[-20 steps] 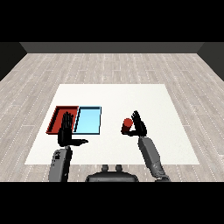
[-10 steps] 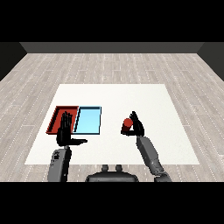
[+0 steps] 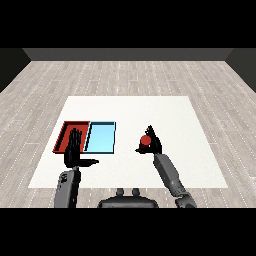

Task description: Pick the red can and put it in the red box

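The red can [image 3: 146,140] is right of the table's middle, with my right hand [image 3: 153,145] curled round it; only the can's top shows between the fingers and thumb. The red tray [image 3: 65,132] lies at the left of the table, touching the light blue tray [image 3: 101,137] on its right. My left hand [image 3: 75,149] stands open with straight fingers pointing up, in front of the red tray's near edge, thumb out to the right. Part of the red tray is hidden behind that hand.
The white table [image 3: 130,112] stretches wide behind and to the right of the trays. A grey wood floor surrounds it.
My right hand has drifted a little to the left, closing in on the red can. The left hand has stayed in place.
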`<control>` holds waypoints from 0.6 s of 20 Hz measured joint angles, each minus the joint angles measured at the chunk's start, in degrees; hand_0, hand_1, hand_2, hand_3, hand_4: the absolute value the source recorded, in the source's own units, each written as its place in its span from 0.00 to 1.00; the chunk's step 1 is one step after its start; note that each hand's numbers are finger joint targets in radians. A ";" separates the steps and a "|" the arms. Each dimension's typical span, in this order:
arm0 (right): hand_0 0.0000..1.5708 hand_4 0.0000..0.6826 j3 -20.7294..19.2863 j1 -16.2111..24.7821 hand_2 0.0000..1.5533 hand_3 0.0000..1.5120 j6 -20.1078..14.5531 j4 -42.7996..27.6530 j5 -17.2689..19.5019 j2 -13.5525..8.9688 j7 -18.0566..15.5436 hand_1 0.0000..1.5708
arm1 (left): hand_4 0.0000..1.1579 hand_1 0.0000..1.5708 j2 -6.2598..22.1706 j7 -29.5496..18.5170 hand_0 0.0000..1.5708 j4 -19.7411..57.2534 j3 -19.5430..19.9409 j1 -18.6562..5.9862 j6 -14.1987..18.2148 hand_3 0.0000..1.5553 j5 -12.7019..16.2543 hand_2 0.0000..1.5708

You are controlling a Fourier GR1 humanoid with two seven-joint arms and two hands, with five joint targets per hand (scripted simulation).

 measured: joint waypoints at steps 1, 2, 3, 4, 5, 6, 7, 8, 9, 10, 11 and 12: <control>0.00 0.00 0.77 0.22 0.00 0.00 -0.33 0.31 -0.10 0.10 -0.68 0.00 | 0.00 0.00 -0.29 -0.04 0.00 -0.10 -0.22 0.05 0.22 0.00 -0.09 0.00; 0.00 0.00 0.97 0.40 0.00 0.00 -0.50 -0.14 0.20 0.17 -0.24 0.00 | 0.00 0.00 -0.16 0.40 0.00 -0.05 -0.08 -0.31 0.16 0.00 0.14 0.00; 0.00 0.00 1.20 0.51 0.00 0.00 -1.12 -1.12 0.38 0.23 0.37 0.00 | 0.00 0.00 -0.25 1.39 0.00 -1.34 -0.33 0.02 0.27 0.00 0.33 0.00; 0.00 0.00 1.59 -0.76 0.00 0.00 -1.76 0.04 0.00 0.27 0.41 0.00 | 0.00 0.00 -0.45 1.04 0.00 -1.79 -0.71 0.71 0.27 0.00 0.02 0.00; 0.00 0.00 1.07 -1.31 0.00 0.00 -1.22 0.63 0.21 0.15 0.50 0.00 | 0.00 0.00 -0.57 1.20 0.00 -2.08 -0.71 0.47 0.50 0.00 0.07 0.00; 0.00 0.00 2.00 -2.40 0.00 0.00 -2.27 1.42 -0.59 0.20 0.30 0.00 | 0.00 0.00 -0.68 0.67 0.00 -1.57 -0.82 0.46 0.26 0.00 0.07 0.00; 0.00 0.00 1.84 -3.29 0.00 0.00 -2.21 2.79 -0.76 0.25 -0.18 0.00 | 0.00 0.00 -0.61 0.62 0.00 -2.03 -0.77 1.05 -0.07 0.00 0.39 0.00; 0.00 0.00 1.90 -2.60 0.00 0.00 -2.31 1.79 -0.56 0.30 0.24 0.00 | 0.00 0.00 -0.77 1.05 0.00 -2.17 -0.97 0.76 0.17 0.00 0.32 0.00; 0.00 0.00 1.86 -2.85 0.00 0.00 -2.57 1.74 -0.73 0.33 0.95 0.00 | 0.00 0.00 -0.87 0.63 0.00 -1.74 -1.11 0.82 0.29 0.00 -0.07 0.00; 0.00 0.00 1.93 -2.40 0.00 0.00 -2.64 1.31 -0.57 0.35 1.25 0.00 | 0.00 0.00 -0.69 0.03 0.00 -1.27 -0.93 1.03 -0.09 0.00 -0.02 0.00; 0.00 0.00 1.49 -2.55 0.00 0.00 -2.32 2.06 -0.24 0.32 1.28 0.00 | 0.00 0.00 -0.50 -0.06 0.00 -1.20 -0.66 0.88 -0.42 0.00 0.38 0.00; 0.00 0.00 1.55 -2.71 0.00 0.00 -2.55 2.01 -0.20 0.35 1.64 0.00 | 0.00 0.00 -0.43 -0.02 0.00 -1.50 -0.57 1.08 -0.50 0.00 0.48 0.00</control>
